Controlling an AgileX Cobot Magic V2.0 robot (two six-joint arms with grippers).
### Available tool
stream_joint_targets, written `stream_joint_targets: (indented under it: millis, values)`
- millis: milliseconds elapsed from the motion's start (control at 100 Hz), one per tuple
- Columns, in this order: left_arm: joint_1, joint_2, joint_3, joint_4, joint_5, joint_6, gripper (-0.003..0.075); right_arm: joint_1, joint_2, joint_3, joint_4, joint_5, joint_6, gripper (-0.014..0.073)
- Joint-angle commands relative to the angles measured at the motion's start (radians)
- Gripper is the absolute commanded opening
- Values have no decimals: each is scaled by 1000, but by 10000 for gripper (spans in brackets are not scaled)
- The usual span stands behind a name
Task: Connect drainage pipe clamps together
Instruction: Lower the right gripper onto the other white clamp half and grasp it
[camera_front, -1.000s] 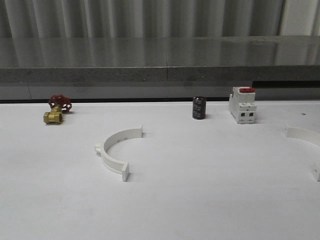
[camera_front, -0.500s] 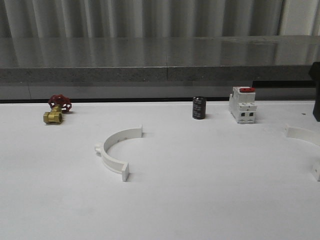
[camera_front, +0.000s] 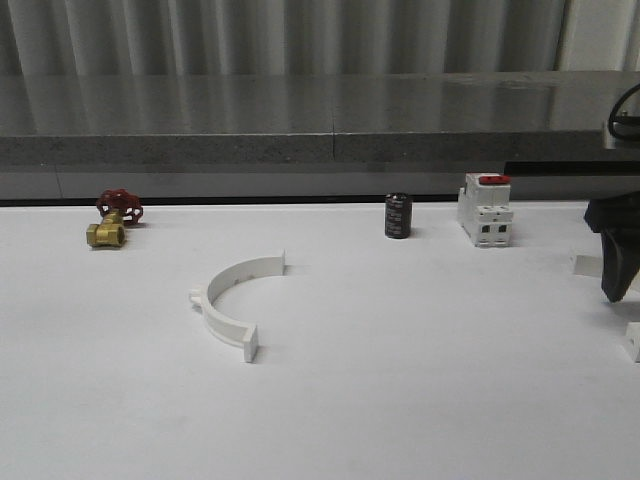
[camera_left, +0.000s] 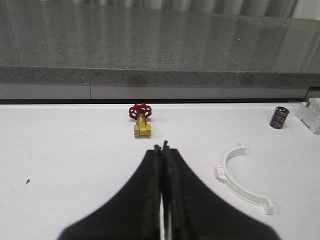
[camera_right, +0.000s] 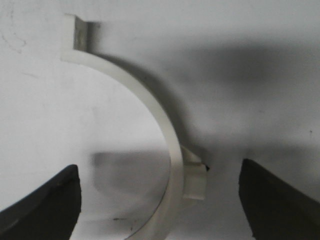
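One drainage pipe clamp (camera_front: 228, 305), a white half-ring, lies flat left of the table's middle; it also shows in the left wrist view (camera_left: 239, 175). My left gripper (camera_left: 161, 147) is shut on nothing, hanging well short of that clamp and to its left. At the right edge lies the other clamp half, with one flange (camera_front: 583, 264) and one end (camera_front: 632, 342) showing. My right gripper (camera_front: 613, 290) hangs just above it. In the right wrist view that gripper (camera_right: 160, 207) is open, its fingers (camera_right: 45, 205) on either side of the clamp's band (camera_right: 157, 112) and outer tab (camera_right: 195, 180).
A brass valve with a red handwheel (camera_front: 112, 220) sits at the back left. A black cylinder (camera_front: 398, 216) and a white block with a red top (camera_front: 485, 210) stand at the back, right of middle. A grey ledge (camera_front: 320, 150) runs behind the table.
My right arm has come into the front view from the right edge and dropped down over the right clamp half. The left clamp and the other things have not moved.
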Motion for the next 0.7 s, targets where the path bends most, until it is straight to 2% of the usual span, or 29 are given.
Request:
stream_joint_targets:
  millis: [0, 230, 300, 400, 590, 690]
  values:
    - [5, 8, -28, 1, -71, 2, -20, -8, -28, -29, -15, -32, -14, 634]
    - [5, 8, -28, 1, -71, 2, -20, -8, -9, -29, -14, -14, -9, 630]
    - [5, 8, -28, 1, -71, 2, -20, -8, -9, -29, -14, -11, -2, 588]
    - [5, 8, -28, 1, -71, 2, -20, -8, -9, -29, -14, -4, 10, 444]
    - [5, 8, -28, 1, -71, 2, -20, -8, -9, -29, -14, 24, 14, 58]
    - [5, 8, -28, 1, -71, 2, -20, -8, -9, -29, -14, 28, 13, -53]
